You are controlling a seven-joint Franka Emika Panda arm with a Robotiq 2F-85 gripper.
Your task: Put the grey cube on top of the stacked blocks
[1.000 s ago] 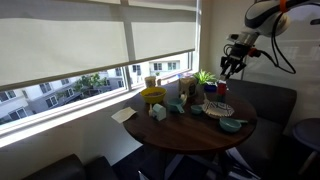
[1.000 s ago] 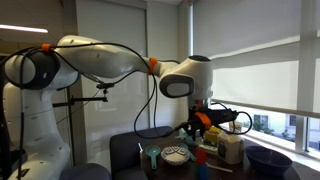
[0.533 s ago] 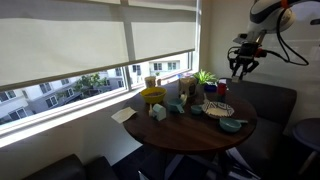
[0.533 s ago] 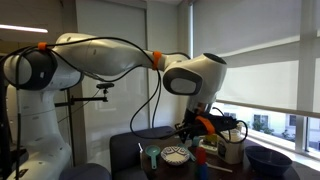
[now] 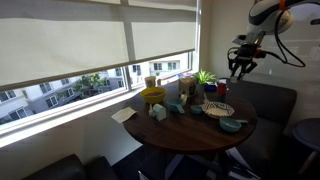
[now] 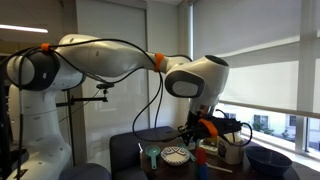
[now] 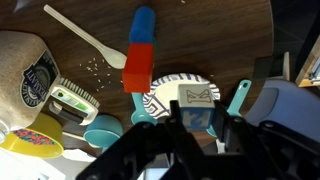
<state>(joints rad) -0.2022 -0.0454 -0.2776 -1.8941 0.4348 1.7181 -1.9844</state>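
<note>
In the wrist view my gripper [image 7: 200, 116] is shut on the grey cube [image 7: 197, 97], which has a pale top with a dark mark and a blue side. It hangs above a striped plate [image 7: 163, 92]. The stacked blocks lie to the upper left, a red block [image 7: 137, 68] with a blue block [image 7: 144, 25] beyond it. In an exterior view the gripper [image 5: 241, 68] is high above the far side of the round table [image 5: 185, 132]. It also shows in an exterior view [image 6: 204, 131], above the table.
A white spoon [image 7: 85, 38], a clear jar of rice [image 7: 28, 65], a teal measuring cup [image 7: 100, 130] and a teal spoon [image 7: 240, 97] surround the plate. A yellow bowl [image 5: 152, 96] and a potted plant [image 5: 205, 77] stand by the window. Chairs ring the table.
The arm has dipped slightly and swung a little sideways with the cube since a second ago. It has hardly moved in the last half second.
</note>
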